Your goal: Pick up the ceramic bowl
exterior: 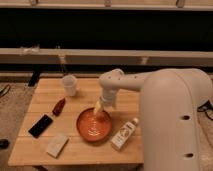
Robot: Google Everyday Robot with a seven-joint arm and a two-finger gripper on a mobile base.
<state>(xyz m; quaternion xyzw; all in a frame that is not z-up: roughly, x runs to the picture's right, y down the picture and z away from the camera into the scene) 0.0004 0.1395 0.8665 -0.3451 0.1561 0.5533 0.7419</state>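
One gripper at far rim of ceramic bowl, bowl resting on table; gripper spread I cannot tell. Risk I see: glossy rim slips, bowl skids into bottle just beside it.

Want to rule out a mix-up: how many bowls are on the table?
1: the ceramic bowl, front-centre of the table, with the gripper at its far rim. The arm hides some tabletop behind it.
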